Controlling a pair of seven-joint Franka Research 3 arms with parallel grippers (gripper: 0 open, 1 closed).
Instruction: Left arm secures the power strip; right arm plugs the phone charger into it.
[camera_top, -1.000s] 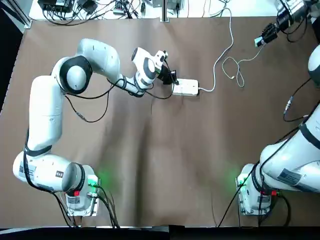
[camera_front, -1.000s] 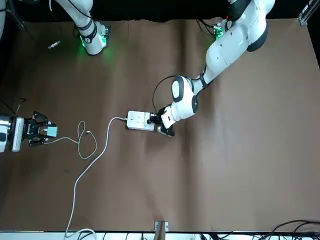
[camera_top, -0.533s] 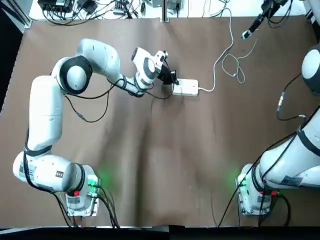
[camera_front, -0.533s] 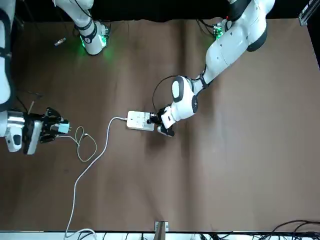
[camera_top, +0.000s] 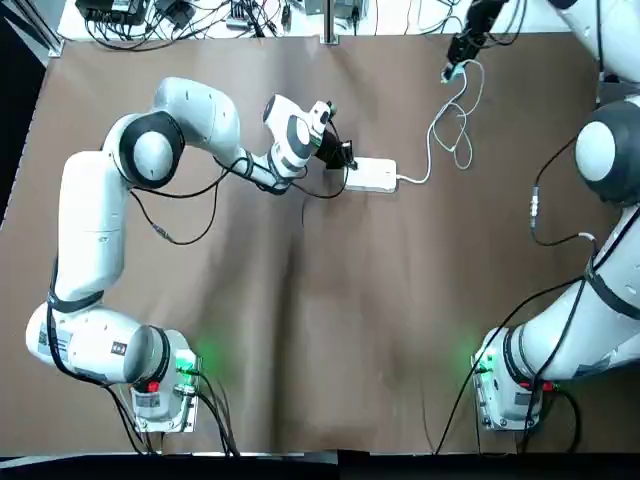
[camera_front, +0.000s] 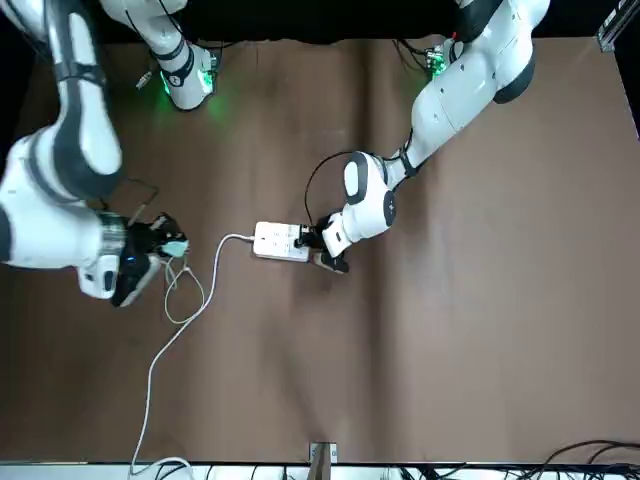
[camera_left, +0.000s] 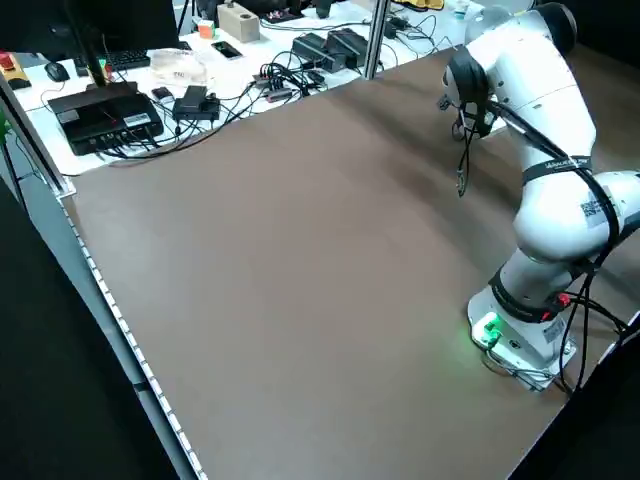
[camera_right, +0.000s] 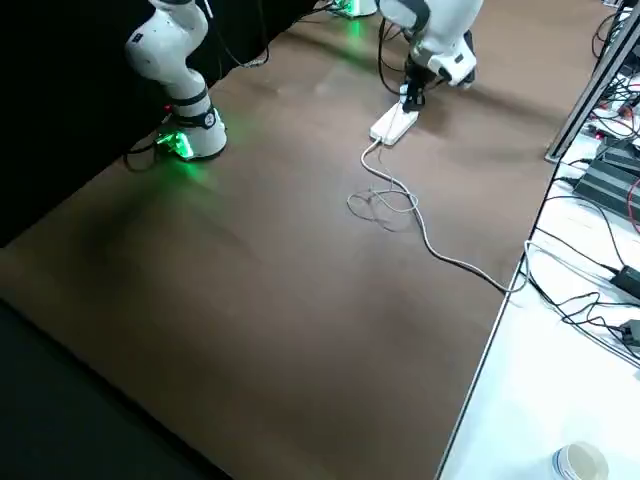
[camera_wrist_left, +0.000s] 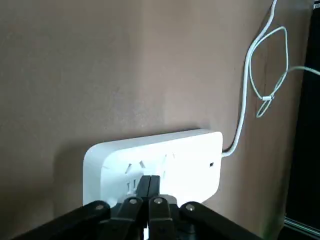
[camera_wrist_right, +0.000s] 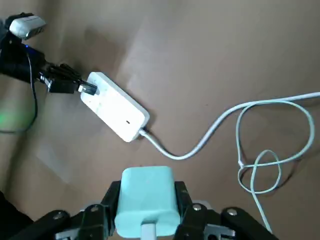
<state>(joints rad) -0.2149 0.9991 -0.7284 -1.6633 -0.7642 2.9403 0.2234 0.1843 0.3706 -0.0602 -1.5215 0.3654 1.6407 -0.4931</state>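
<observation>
— Where is your power strip (camera_top: 372, 175)?
— It lies on the surface (camera_top: 330, 300), toward twelve o'clock from the middle in the top view. Its thick white cord (camera_front: 150, 375) leaves the three o'clock end there, then bends up toward one o'clock. Part of that cord is hard to follow where the charger's cable crosses it.
— And your left end effector (camera_wrist_left: 148, 186)?
— It is at the strip's nine o'clock end in the top view. In the left wrist view its fingers are closed together, with nothing pinched between them, and their tips overlap the outlet face. They cover some of the slots from you, and you can't tell how firmly they press.
— What does your right end effector (camera_wrist_right: 148, 187) have?
— The teal phone charger (camera_wrist_right: 147, 200), clasped between its two fingers, which are parted only by the plug's width. In the top view you have it at about one o'clock from the strip, well apart from it. The thin white cable (camera_wrist_right: 311, 125) trails from it in loops.
— Can you see the prongs?
— No, the charger's body hides them. Your right arm (camera_top: 610, 150) is also cut off by the top view's edge, at two o'clock, so you see only part of it there.
</observation>
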